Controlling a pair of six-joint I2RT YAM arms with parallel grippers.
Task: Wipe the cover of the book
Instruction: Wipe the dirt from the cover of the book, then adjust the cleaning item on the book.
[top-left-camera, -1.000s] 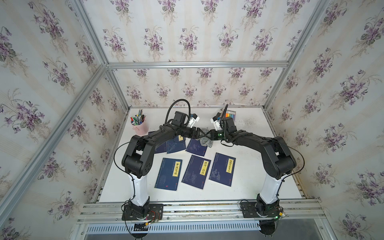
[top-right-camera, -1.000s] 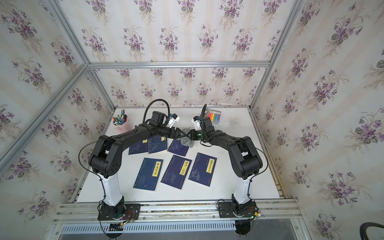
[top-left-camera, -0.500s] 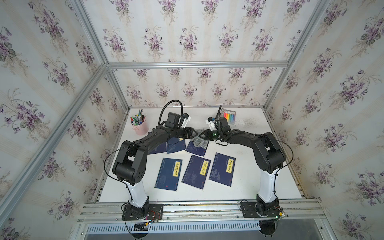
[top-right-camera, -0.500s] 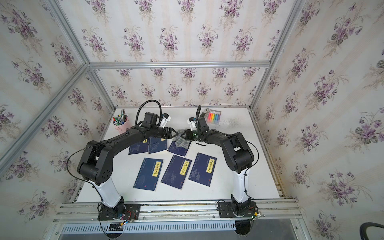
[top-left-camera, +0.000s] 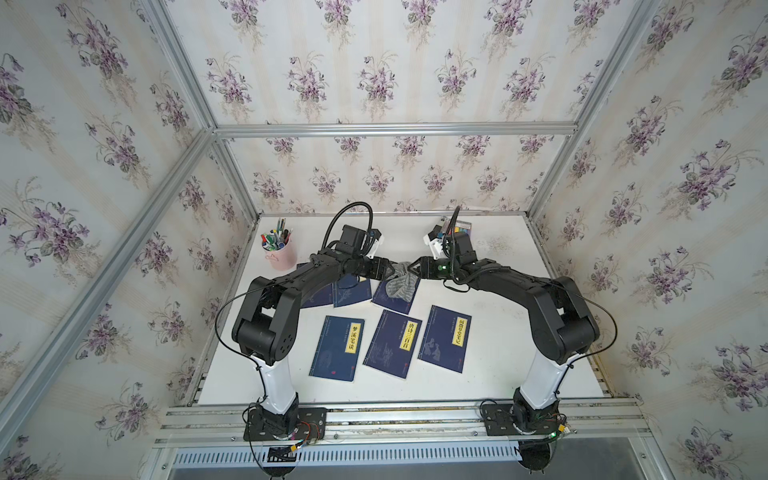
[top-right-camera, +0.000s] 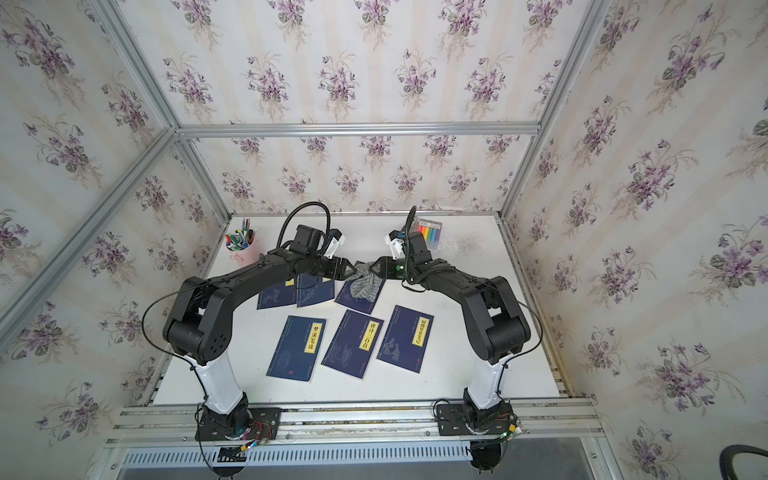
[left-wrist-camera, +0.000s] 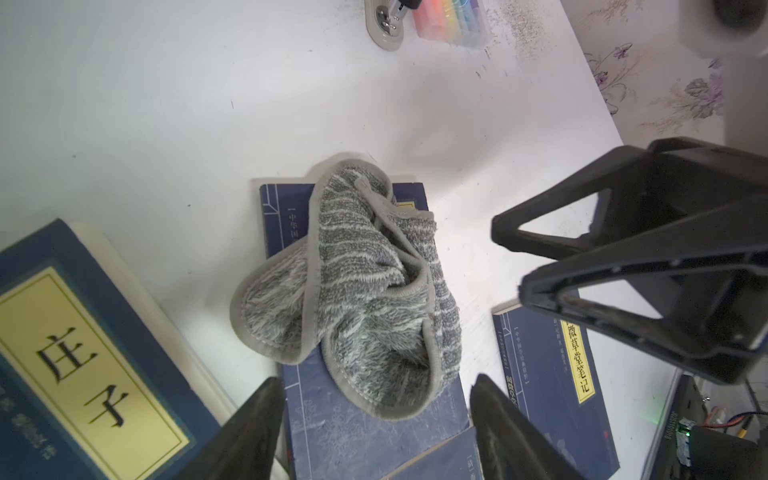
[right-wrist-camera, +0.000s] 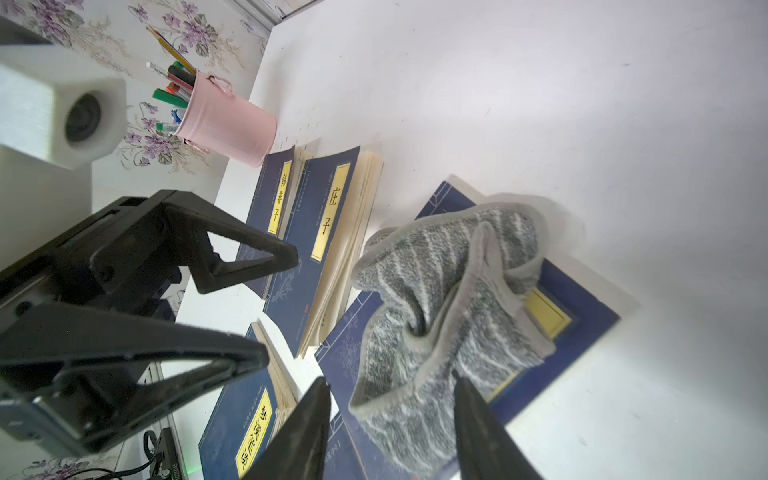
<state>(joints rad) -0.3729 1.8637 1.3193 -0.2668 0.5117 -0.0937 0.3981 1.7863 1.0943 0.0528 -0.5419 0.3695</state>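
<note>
A crumpled grey striped cloth (top-left-camera: 401, 284) (top-right-camera: 365, 286) lies on the cover of a dark blue book (top-left-camera: 395, 302) (top-right-camera: 358, 304), the rightmost of the back row. My left gripper (top-left-camera: 391, 270) (left-wrist-camera: 374, 382) hovers just left of the cloth, open and empty. From the right, my right gripper (top-left-camera: 412, 266) (right-wrist-camera: 390, 378) faces it, jaws apart above the cloth's (right-wrist-camera: 449, 307) near edge and holding nothing. In the left wrist view the cloth (left-wrist-camera: 361, 291) covers most of the book (left-wrist-camera: 353, 428). The book's yellow title label (right-wrist-camera: 548, 316) shows only partly.
Two more blue books (top-left-camera: 351, 291) lie left of the covered one. A front row of three blue books (top-left-camera: 337, 348) (top-left-camera: 392, 343) (top-left-camera: 444, 337) lies nearer the arm bases. A pink pen cup (top-left-camera: 279, 254) stands back left. A highlighter box (top-left-camera: 462, 227) and a stapler (left-wrist-camera: 384, 20) sit at the back.
My right gripper's jaws have spread and let go of the cloth, which now rests loose on the book. The left gripper has stayed open beside it.
</note>
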